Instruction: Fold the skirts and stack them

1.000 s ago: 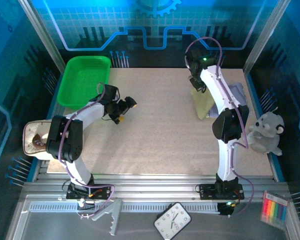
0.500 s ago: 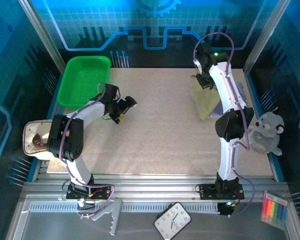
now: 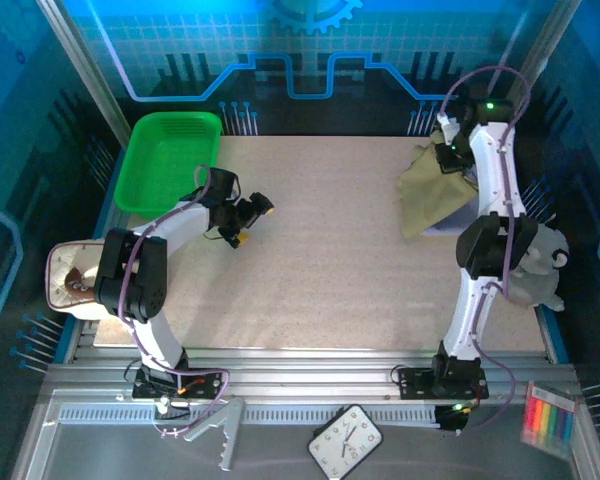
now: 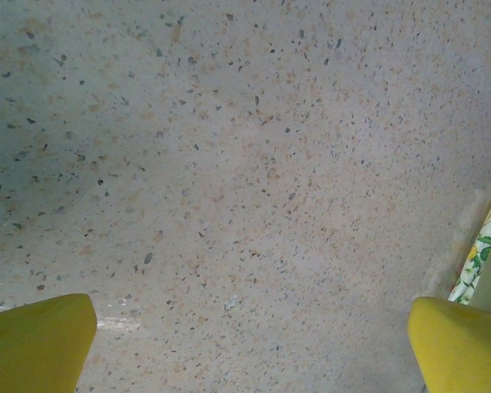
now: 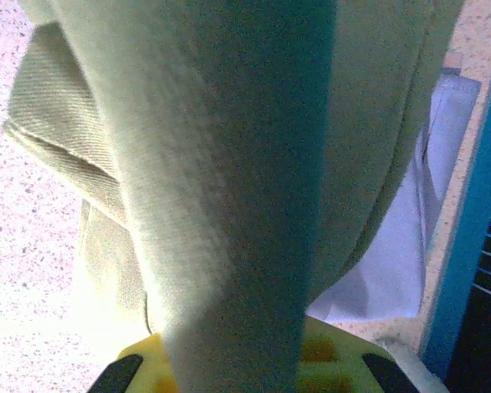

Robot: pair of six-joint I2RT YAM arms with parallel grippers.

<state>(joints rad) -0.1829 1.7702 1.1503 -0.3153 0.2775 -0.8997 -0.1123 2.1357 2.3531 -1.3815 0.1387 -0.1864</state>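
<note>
My right claw point(image 3: 448, 160) clamps the olive skirt point(image 3: 427, 193) over the lavender skirt point(image 5: 409, 262), seemingly mid-stack, while my left claw point(image 3: 248, 222) gapes empty.

Your top camera looked down from above and behind the near edge over the whole table point(image 3: 320, 290). Your left wrist camera faced its surface closely. The right one sat against the olive-tan skirt point(image 5: 229, 164), which the top view shared at far right.

Speckled table point(image 3: 320, 270), green tray point(image 3: 170, 160), lavender skirt point(image 5: 393, 270).
</note>
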